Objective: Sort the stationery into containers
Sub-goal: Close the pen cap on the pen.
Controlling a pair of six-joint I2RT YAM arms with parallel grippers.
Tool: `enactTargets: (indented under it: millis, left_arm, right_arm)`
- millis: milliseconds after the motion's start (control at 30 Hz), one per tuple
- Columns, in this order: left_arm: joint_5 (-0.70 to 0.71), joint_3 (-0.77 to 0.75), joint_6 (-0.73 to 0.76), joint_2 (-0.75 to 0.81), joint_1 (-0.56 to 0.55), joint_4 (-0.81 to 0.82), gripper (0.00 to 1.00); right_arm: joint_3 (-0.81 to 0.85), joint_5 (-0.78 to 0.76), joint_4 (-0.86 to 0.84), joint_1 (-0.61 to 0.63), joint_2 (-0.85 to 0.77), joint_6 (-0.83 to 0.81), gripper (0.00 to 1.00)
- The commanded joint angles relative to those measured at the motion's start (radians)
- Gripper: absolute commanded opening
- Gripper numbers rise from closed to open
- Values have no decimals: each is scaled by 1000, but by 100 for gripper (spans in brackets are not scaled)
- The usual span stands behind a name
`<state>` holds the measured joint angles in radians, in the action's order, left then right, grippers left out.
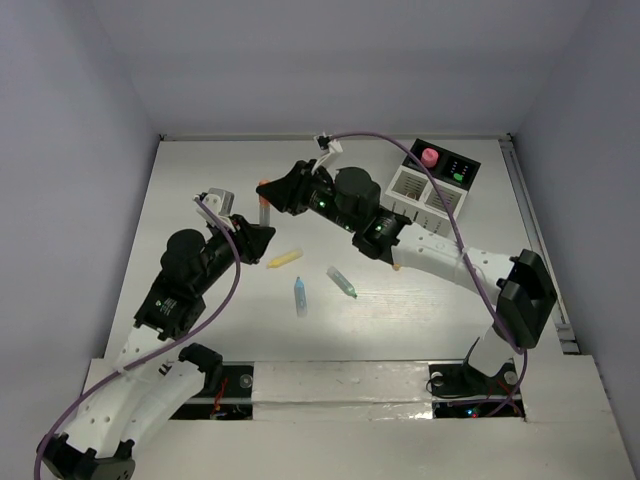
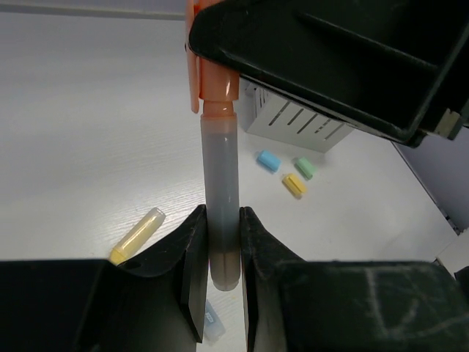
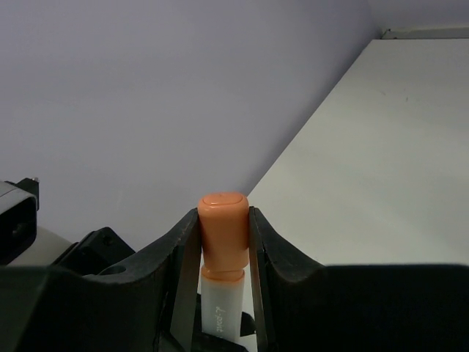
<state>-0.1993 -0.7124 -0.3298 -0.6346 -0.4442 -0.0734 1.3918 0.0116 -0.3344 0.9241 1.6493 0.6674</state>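
**Left gripper** [image 2: 222, 227]: the jaws are pressed in on the lower end of the orange pen [image 2: 220, 158]. Both fingers [image 2: 192, 264] touch its clear barrel.

**Right gripper** [image 3: 223, 220]: the jaws are drawn in to the width of the orange cap [image 2: 214, 81] and pinch it on both sides. The two grippers hold the same pen at opposite ends.

**Position of the held item:** in the top view the pen is to the left of the white slatted box [image 1: 425, 190] and well apart from it.

**Containers:** the black box [image 1: 455, 168] adjoins the white slatted box on its far right side. A pink-capped bottle [image 1: 429, 157] stands at the far edge of the white slatted box. Which compartment it occupies cannot be told.

**Loose items on the counter** [image 1: 200, 180]:
- A yellow pen [image 1: 285, 259] and a blue pen [image 1: 300, 296] lie flat, left of the white slatted box and nearer the arm bases. They are apart from each other.
- A blue chunk [image 2: 268, 160], a green chunk [image 2: 305, 168] and a yellow chunk [image 2: 294, 185] lie near the white slatted box. None touches it.
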Motion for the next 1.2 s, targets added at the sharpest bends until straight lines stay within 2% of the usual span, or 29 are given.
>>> enactTargets:
  millis: [0, 333, 567, 867, 1167]
  left_arm:
    - [44, -7, 2, 19, 1, 54, 0]
    - [106, -16, -8, 24, 1, 67, 0]
    - [46, -28, -22, 7, 1, 113, 0]
    - [67, -84, -3, -45, 1, 101, 0]
    - [146, -124, 21, -86, -17, 112, 0]
  right_arm:
    - [-23, -33, -75, 27, -29, 1, 0]
    - [-69, -137, -78, 114, -34, -31, 0]
    - [-125, -140, -43, 124, -36, -31, 0]
    - [-51, -180, 211, 133, -19, -89, 0]
    - [-4, -223, 325, 151, -23, -114, 0]
